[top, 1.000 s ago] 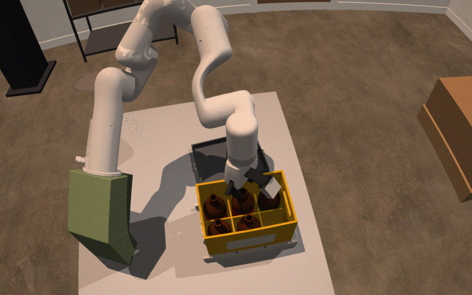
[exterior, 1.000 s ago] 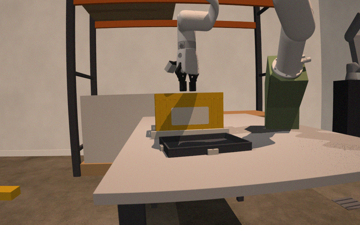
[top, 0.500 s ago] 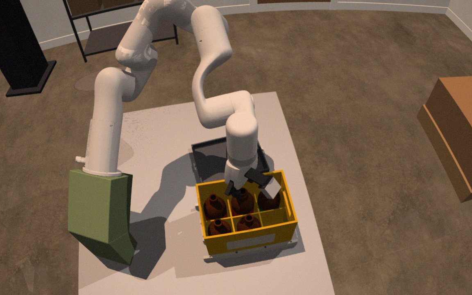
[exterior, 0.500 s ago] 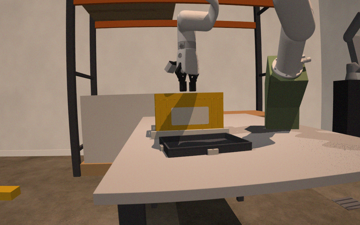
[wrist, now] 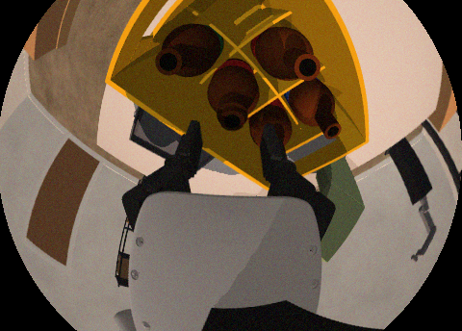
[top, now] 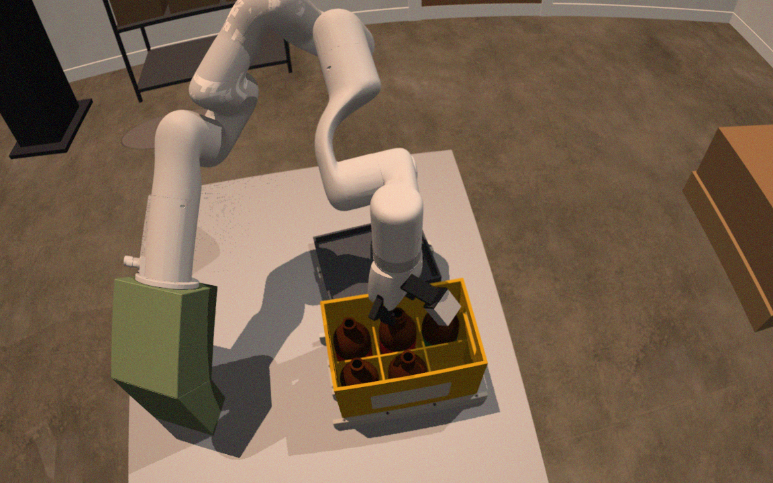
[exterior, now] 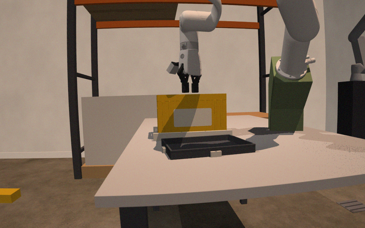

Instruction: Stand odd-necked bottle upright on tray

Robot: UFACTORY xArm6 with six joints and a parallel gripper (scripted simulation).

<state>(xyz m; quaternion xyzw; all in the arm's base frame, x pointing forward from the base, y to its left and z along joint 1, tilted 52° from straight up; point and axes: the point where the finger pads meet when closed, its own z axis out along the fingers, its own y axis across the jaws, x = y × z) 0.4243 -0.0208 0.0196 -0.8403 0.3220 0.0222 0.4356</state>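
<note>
Bottles are standing in the yellow crate point(top: 413, 393), five brown ones in its six cells. Going left to right in the top view, the far row is holding one bottle in the left cell point(top: 350, 339), one in the middle cell point(top: 400, 329) and one in the right cell point(top: 439, 330), the last partly hidden behind the wrist camera block. The near row is holding a bottle in its left cell point(top: 357, 372) and one in its middle cell point(top: 407, 363), while the near right cell is showing only its yellow floor. Which bottle has the odd neck cannot be told from these views.

The gripper point(exterior: 189, 88) is hanging just above the crate's rim, over the far middle bottle, with its fingers apart and nothing between them. In the wrist view that bottle's mouth is sitting between the two dark fingertips.

The dark tray point(exterior: 209, 150) is lying on the table point(exterior: 234, 175) just beside the crate, on the crate's far side in the top view.
</note>
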